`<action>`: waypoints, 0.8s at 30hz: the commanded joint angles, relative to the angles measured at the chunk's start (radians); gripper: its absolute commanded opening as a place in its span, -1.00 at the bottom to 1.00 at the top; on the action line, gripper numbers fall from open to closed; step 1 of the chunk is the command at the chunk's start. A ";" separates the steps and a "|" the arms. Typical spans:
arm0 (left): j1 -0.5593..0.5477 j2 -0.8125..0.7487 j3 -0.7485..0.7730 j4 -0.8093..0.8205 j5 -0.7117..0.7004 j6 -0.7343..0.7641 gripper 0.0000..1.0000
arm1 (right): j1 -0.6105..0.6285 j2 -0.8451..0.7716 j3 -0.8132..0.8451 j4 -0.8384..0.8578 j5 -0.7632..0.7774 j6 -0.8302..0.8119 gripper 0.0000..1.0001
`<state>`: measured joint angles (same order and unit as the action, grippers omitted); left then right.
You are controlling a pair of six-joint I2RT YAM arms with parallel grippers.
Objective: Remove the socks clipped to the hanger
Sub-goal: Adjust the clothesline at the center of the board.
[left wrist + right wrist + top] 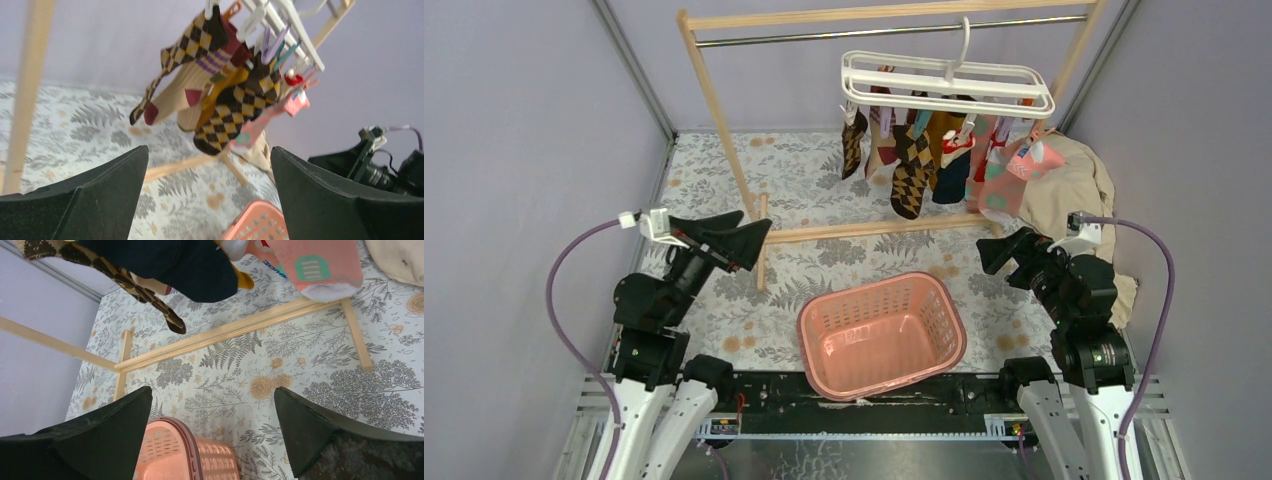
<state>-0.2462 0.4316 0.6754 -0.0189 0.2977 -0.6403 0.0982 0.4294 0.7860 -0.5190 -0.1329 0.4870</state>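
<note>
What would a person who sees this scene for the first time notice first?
The eye goes first to the bunch of colourful socks clipped under the white hanger, which hangs from the wooden rack at the back. Next comes the pink basket at the near edge, between the two arms. The left gripper and the right gripper are open and hold nothing.

A robot lab booth staged as a laundry corner: plain lilac panels [514, 120] in metal framing [636, 70] enclose a floral-clothed tabletop [764, 320] bearing a wooden rack [714, 100] hung with a hanger [944, 80] of socks [911, 170], a pink basket [884, 340], and robot arms [659, 300] bolted at its near edge.
</note>
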 commanded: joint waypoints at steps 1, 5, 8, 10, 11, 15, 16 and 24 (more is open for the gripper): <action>-0.003 -0.029 0.015 -0.090 -0.166 0.006 0.97 | 0.003 0.014 0.010 0.061 -0.057 -0.029 0.99; -0.004 -0.001 -0.025 -0.051 -0.095 0.001 0.97 | 0.003 0.045 0.024 0.076 -0.076 -0.055 0.99; -0.004 -0.038 -0.087 0.003 -0.103 -0.001 0.97 | 0.003 0.071 0.025 0.097 -0.076 -0.074 0.99; -0.004 -0.068 -0.104 -0.002 -0.135 0.014 0.97 | 0.003 0.086 0.012 0.121 -0.079 -0.086 0.99; -0.004 -0.076 -0.103 -0.025 -0.175 0.009 0.97 | 0.003 0.090 0.003 0.135 -0.080 -0.092 0.97; -0.004 -0.056 -0.086 -0.063 -0.216 0.020 0.97 | 0.003 0.104 -0.040 0.154 -0.026 -0.106 0.80; -0.003 -0.046 -0.085 -0.067 -0.230 0.021 0.97 | 0.003 0.105 -0.053 0.160 -0.011 -0.108 0.75; -0.004 -0.022 -0.139 -0.006 -0.214 0.009 0.97 | 0.003 0.141 -0.149 0.244 0.008 -0.091 0.01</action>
<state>-0.2470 0.4061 0.5667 -0.0822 0.0837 -0.6357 0.0982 0.5529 0.6632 -0.3752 -0.1390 0.3969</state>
